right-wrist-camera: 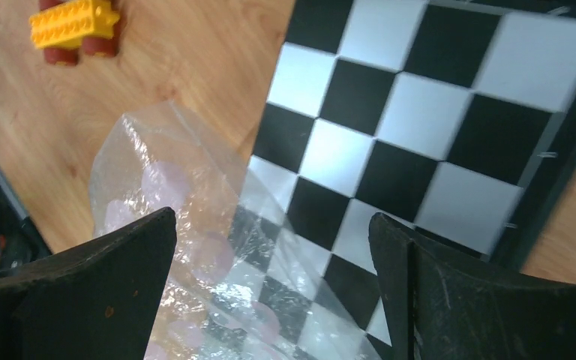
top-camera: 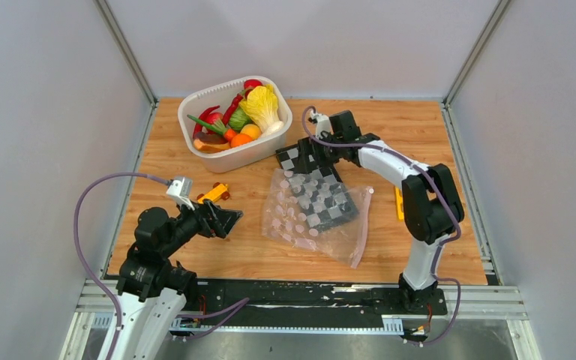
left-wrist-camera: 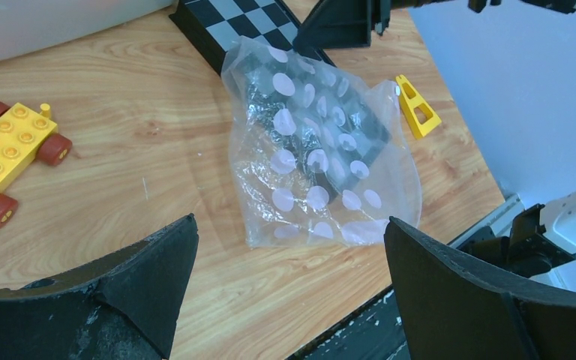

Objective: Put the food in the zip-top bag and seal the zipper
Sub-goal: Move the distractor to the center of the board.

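1. Left gripper [top-camera: 223, 220]: I see it hanging high over the near-left of the wooden table [top-camera: 195, 259], jaws spread wide with nothing between them, pointing right toward the bag.
2. Yellow toy car [top-camera: 214, 193]: brick-built with dark-red wheels, it sits on the table just beyond the left gripper.
3. White plastic basket [top-camera: 234, 159]: it stands far-left of centre.
4. Food [top-camera: 234, 120]: I count all of it in the basket, including a cabbage [top-camera: 261, 105], red chillies [top-camera: 234, 105], an orange fruit [top-camera: 240, 139] and a tan bun [top-camera: 210, 145].
5. Checkerboard [top-camera: 294, 159]: black and white, it lies flat at mid-table.
6. Right gripper [top-camera: 305, 154]: I find it over the checkerboard's far end, jaws wide apart and gripping nothing.
7. Zip-top bag [top-camera: 311, 217]: clear with pale dots, it lies crumpled over the near part of the checkerboard and onto the wood.
8. Zipper [top-camera: 363, 225]: this pale pink strip runs along the bag's right edge.
9. Yellow block [left-wrist-camera: 418, 112]: it lies right of the bag.
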Robot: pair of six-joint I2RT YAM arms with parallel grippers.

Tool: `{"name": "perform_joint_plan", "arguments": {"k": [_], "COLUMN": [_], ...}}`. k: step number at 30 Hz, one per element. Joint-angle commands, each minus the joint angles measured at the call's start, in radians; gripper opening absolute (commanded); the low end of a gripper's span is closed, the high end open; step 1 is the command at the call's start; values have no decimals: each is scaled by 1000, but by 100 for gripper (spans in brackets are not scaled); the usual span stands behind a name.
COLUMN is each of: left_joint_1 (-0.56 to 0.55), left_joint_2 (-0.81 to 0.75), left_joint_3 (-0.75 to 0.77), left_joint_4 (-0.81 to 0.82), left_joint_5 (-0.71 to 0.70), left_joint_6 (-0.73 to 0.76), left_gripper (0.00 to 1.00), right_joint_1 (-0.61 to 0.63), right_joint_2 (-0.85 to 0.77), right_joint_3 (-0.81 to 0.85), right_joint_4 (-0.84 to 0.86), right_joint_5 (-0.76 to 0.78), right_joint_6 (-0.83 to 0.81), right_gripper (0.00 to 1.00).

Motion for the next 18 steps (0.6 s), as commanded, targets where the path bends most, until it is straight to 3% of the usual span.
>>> {"name": "perform_joint_plan", "arguments": {"k": [1,6,12,18], "left_joint_1": [5,5,5,5], "left_joint_2": [-9,9,12,1], "left_joint_3": [4,0,-2,-2], "left_joint_4": [3,10,9,-3], "left_joint_5": [5,0,-9,-28], "left_joint_6": [5,12,13,14], "left_gripper": [100,100,100,100], "right_joint_1": [44,154,281,308], "right_joint_2": [31,-2,-28,29], "right_joint_3": [-36,-126,-177,-171], "right_joint_4": [10,54,111,110], "right_joint_5": [-229,-201,38,256], "right_joint_6": [4,30,96,151], "right_gripper": [100,100,100,100]}}
